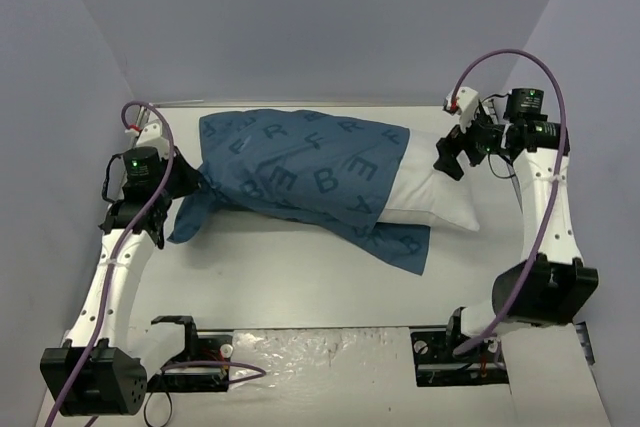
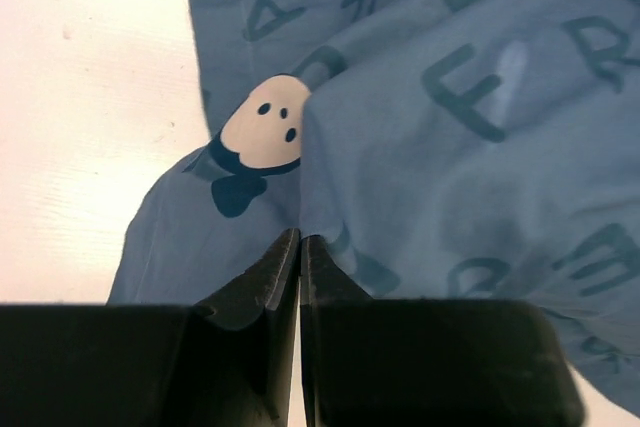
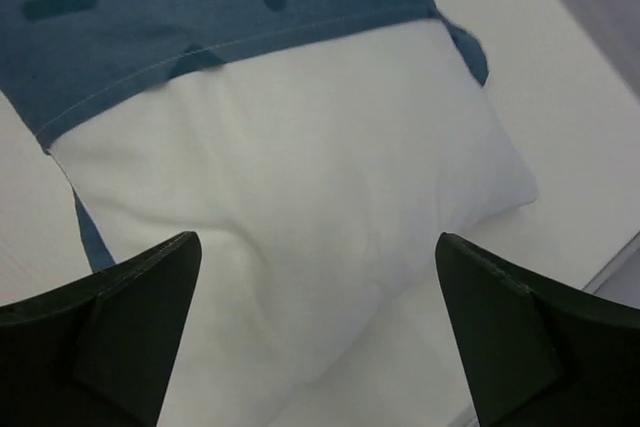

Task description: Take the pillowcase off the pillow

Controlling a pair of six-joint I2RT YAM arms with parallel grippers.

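While our left gripper is pinched together on a gathered fold of the pillowcase, at the left of the top view, our right gripper stands wide apart above the bare white end of the pillow, holding nothing. The pillowcase lies across the middle of the top view on the table and covers most of the pillow. Only the pillow's right end pokes out past the hem at centre right, and a loose blue flap trails toward lower centre.

We judge the cloth light, thin and limp. It bunches into the pinch and will likely draw into a rope when pulled rather than slide as a sheet. The pillow looks puffy and light, so it may drag along with the cover unless it is held. We reckon the best hold on it is the exposed end, squeezed deep across the stuffing. The pointed corner is a poorer choice, because the fill could slip from the fingers there. The gathered left end of the cover suits the pull.
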